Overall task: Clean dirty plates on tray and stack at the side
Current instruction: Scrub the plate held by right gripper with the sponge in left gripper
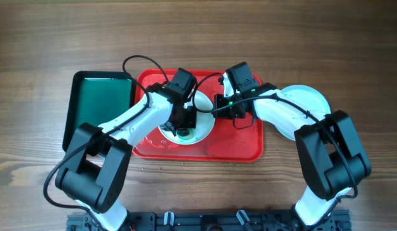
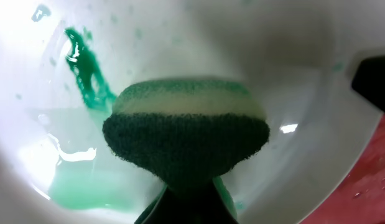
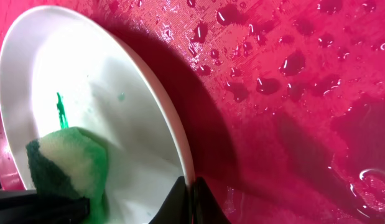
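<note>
Near mid-surface (image 1: pixel 50 38), a little closer to the robot-side edge, the red tray (image 1: pixel 240 146), with a smaller dark green tray (image 1: pixel 99 106) just beside its left rim. Inside the red tray, left of its centre, one white plate (image 3: pixel 136 106).

Down over that plate, the left tool (image 2: pixel 187 208), closed tight on a sponge (image 2: pixel 186 127). Dark scouring face toward the wrist camera, yellow layer behind it, green at the back, all set against the plate's inner face. Beside the sponge, toward the plate's left, a green smear (image 2: pixel 86 71). Below that, a pale green puddle (image 2: pixel 80 186).

At the plate's right edge, the right tool (image 3: pixel 192 202), fingers nearly together and pinching the rim between them. Deep shadow on the tray floor under that rim. Lifted or merely shaded, cannot tell. Water droplets (image 3: pixel 292 62) scattered over the bare tray floor to the right of the plate.

Off the tray, just beyond its right rim toward the surface's right edge, another pale plate (image 1: pixel 310 99), partly hidden beneath the right arm. Single or stacked, cannot tell.
</note>
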### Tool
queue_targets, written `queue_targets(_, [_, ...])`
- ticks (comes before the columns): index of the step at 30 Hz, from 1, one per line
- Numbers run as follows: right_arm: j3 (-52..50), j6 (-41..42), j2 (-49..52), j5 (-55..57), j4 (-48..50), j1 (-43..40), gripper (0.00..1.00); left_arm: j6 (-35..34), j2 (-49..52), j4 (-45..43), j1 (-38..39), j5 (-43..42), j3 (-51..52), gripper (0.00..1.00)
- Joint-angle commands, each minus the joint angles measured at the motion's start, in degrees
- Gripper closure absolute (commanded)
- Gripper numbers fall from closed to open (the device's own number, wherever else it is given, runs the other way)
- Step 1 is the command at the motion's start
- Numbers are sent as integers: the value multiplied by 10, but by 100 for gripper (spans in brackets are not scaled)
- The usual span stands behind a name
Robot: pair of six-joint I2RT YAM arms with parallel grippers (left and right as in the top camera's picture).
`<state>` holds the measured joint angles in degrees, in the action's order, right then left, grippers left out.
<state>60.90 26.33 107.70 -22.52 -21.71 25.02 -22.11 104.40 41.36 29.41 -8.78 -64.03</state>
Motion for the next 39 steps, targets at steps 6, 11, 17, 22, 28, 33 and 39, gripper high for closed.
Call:
queue_targets(6, [5,7,7,-16,3,0,96,-44,4,-82,3,133,4,96])
queue_targets(11, [5,7,7,-16,3,0,96,-73,4,-90,3,241,4,96])
queue_targets(17, [5,6,7,-16,3,0,96,-89,4,-58,-3,266,4,96])
queue_targets(22, [5,7,7,-16,3,0,96,-73,4,10,-3,185,4,96])
queue_targets(28, [5,7,9,-48,3,-11,96,-19,4,33,-3,78,4,96])
queue_targets(33, [5,-31,41,-148,1,-47,96,-21,4,22,-20,80,4,96])
queue_targets(39, [5,-60,62,-200,12,-59,96,30,4,22,-38,-21,4,96])
